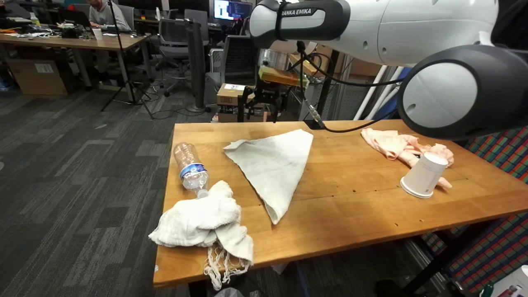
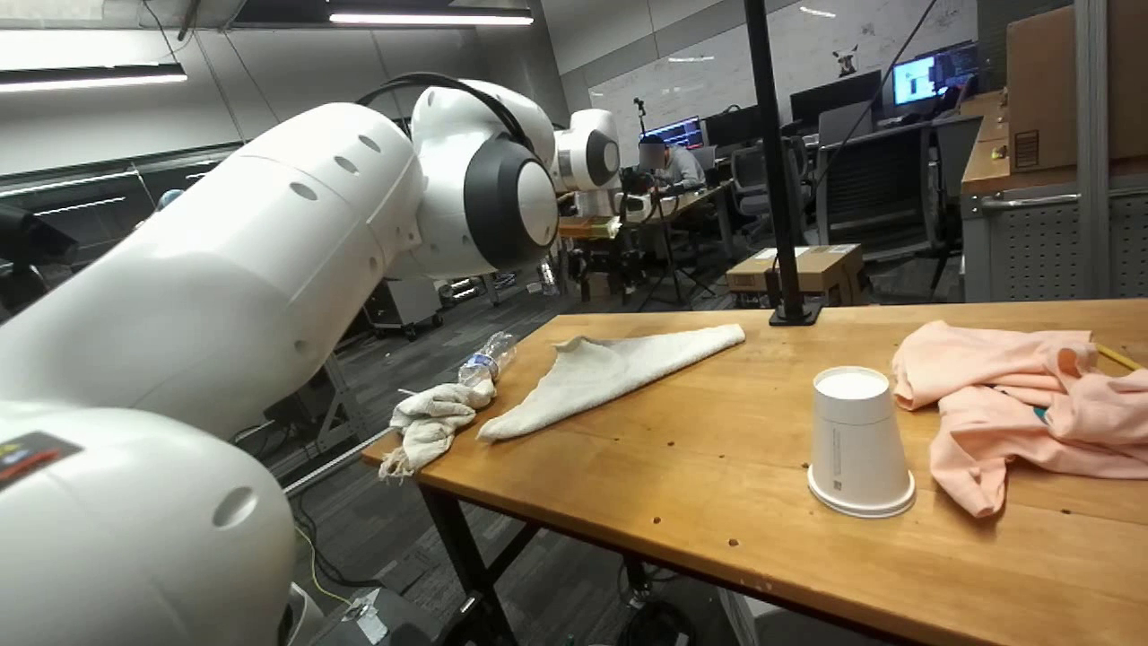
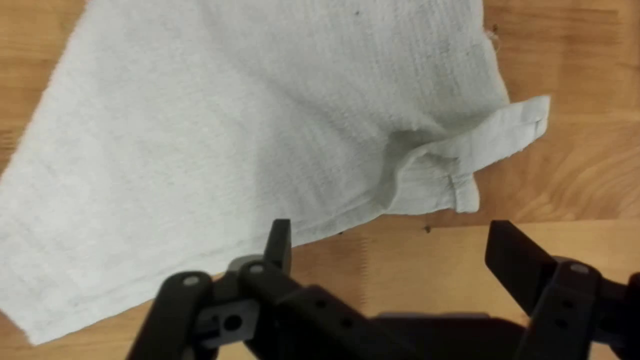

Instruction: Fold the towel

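A white towel (image 1: 274,165) lies on the wooden table in a roughly triangular folded shape; it also shows in an exterior view (image 2: 619,372). In the wrist view, the towel (image 3: 210,135) fills the upper left, with a crumpled corner and a turned-up strip at its right end. My gripper (image 1: 258,115) is raised above table height near the table's far edge, apart from the towel. In the wrist view, the gripper (image 3: 390,222) has its fingers wide apart with only bare wood seen between them. The left fingertip overlaps the towel's edge in that view.
A crumpled cream cloth with fringe (image 1: 206,218) lies at the table corner, touching or near a clear plastic bottle (image 1: 192,167). An upside-down white cup (image 2: 858,440) stands by a crumpled pink cloth (image 2: 1004,386). A black post (image 2: 780,179) rises from the table edge.
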